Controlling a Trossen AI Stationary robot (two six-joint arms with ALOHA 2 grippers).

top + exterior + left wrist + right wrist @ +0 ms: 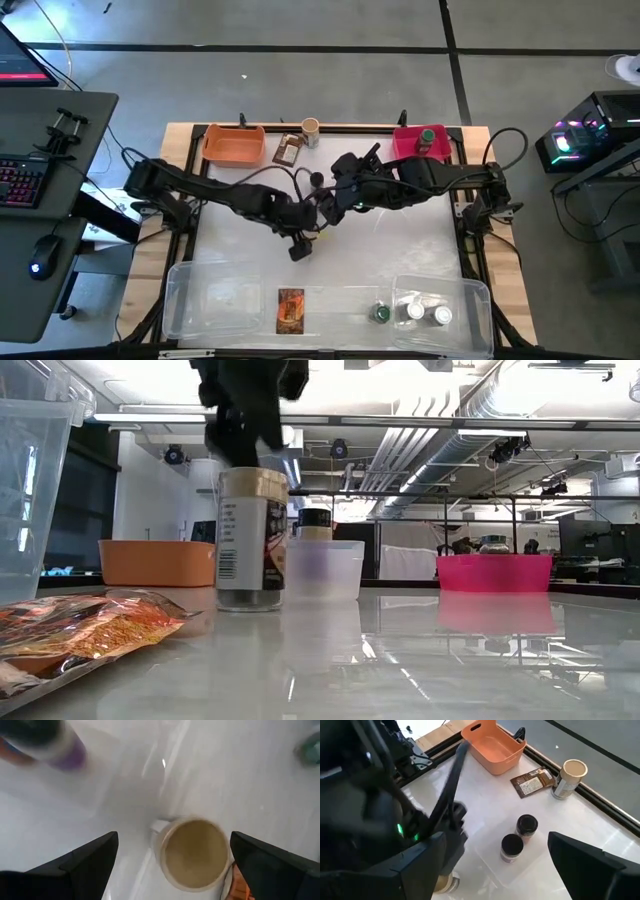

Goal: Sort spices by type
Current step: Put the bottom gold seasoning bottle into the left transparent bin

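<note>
My left gripper is open and hangs over a tan-capped spice jar that stands upright on the table. Its fingers are on either side of the cap, apart from it. My right gripper is open at mid-table above two dark-capped jars. Another tan-capped jar and a brown packet lie near the far edge. A green-capped jar sits in the pink bin. The near right clear tub holds two white-capped jars; an orange packet and a green-capped jar are to its left.
The orange bin stands at the far left of the table. In the low view a small clear tub stands right of the tan-capped jar, with a dark-capped jar in it. The two arms nearly meet at mid-table.
</note>
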